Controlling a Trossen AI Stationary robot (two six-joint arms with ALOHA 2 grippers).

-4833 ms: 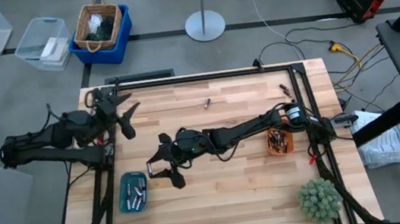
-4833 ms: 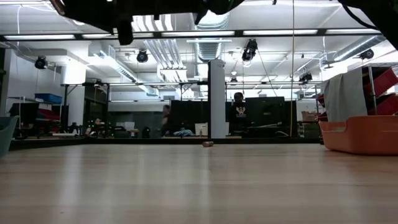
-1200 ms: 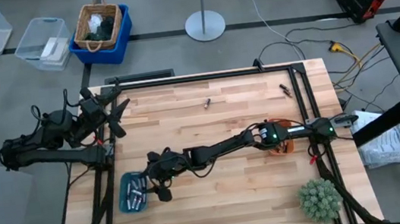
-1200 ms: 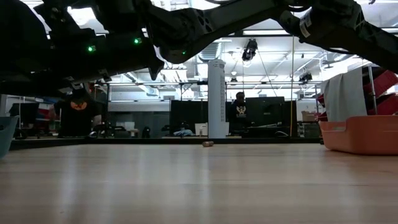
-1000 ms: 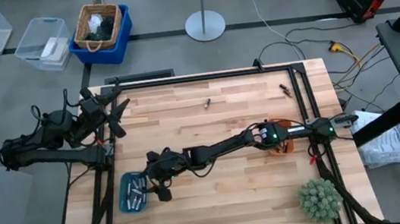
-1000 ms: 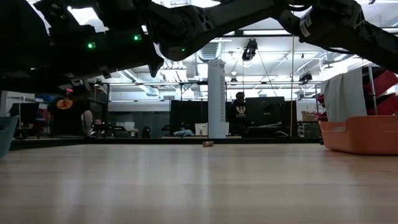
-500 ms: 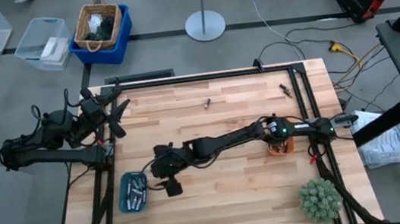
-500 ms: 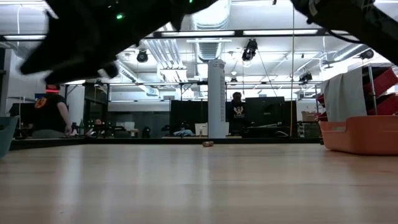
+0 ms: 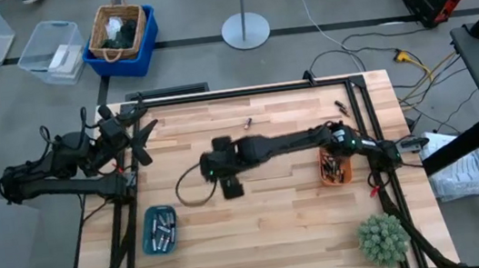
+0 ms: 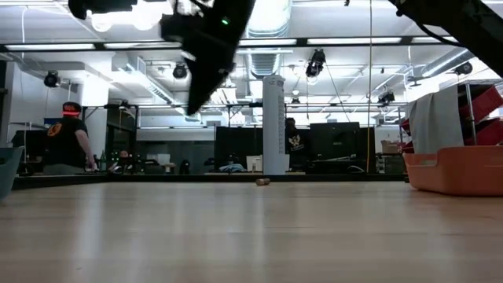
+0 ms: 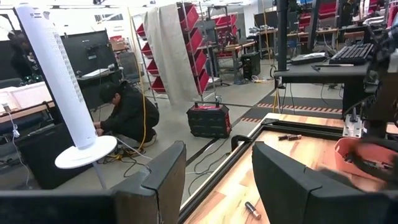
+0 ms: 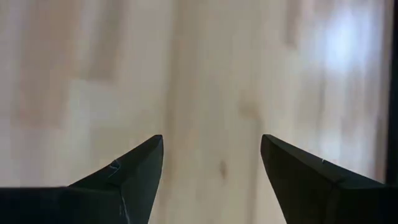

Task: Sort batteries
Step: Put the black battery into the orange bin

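Lying alone on wood: small dark-ended battery [image 9: 247,123] | right fingers [image 12: 137,168] apart

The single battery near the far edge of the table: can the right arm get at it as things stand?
Probably yes. The right end effector is open and empty over bare wood, and nothing lies between it and the battery. The left end effector waits aside.

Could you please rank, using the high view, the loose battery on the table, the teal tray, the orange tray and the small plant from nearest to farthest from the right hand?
From the right hand:
1. Loose battery, toward the far edge.
2. Teal tray, toward the table's front left.
3. Orange tray, at the right side.
4. Small plant, front right corner.
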